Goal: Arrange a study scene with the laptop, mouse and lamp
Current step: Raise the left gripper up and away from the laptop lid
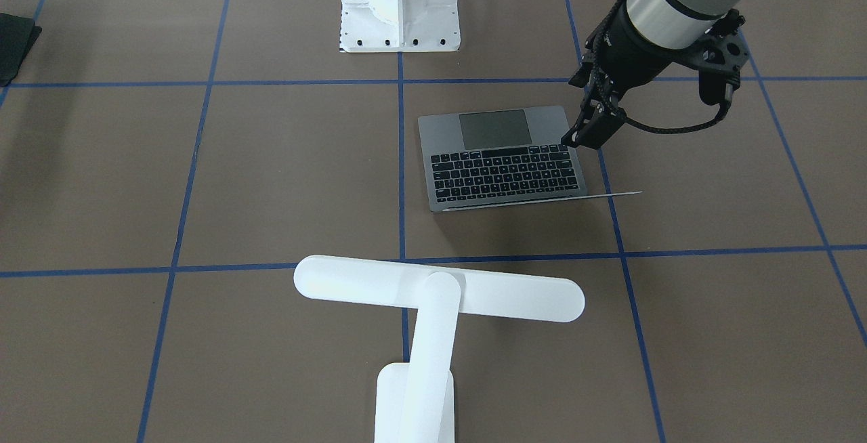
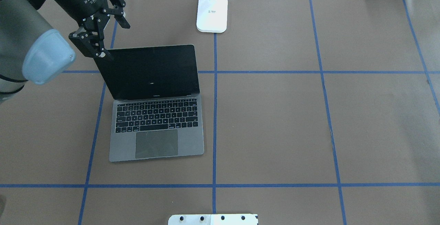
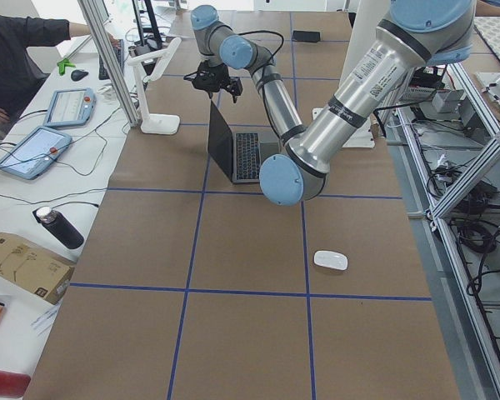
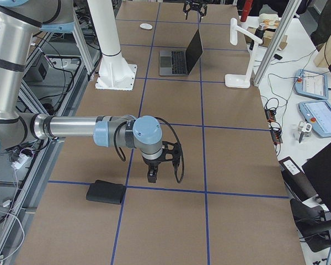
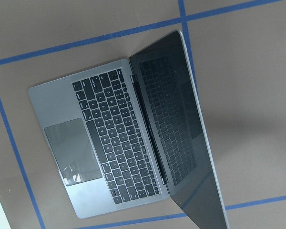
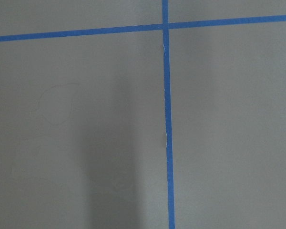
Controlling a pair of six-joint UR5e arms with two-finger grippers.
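Silver-grey arm tubes (image 3: 350, 92), pale blue joint caps (image 3: 282, 179), black grippers (looped black cable) (image 1: 590, 133)

Left pincer (image 2: 90, 44) raised, tips apart; right pincer (image 4: 153, 175) low, pointing down

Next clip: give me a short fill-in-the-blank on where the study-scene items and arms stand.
1. The laptop has its lid ____.
2. The left end effector is at the ____ corner of the laptop's lid.
3. The lamp stands ____ on its base.
4. The mouse shows only in the exterior ____ views.

Missing words: open; top; upright; side
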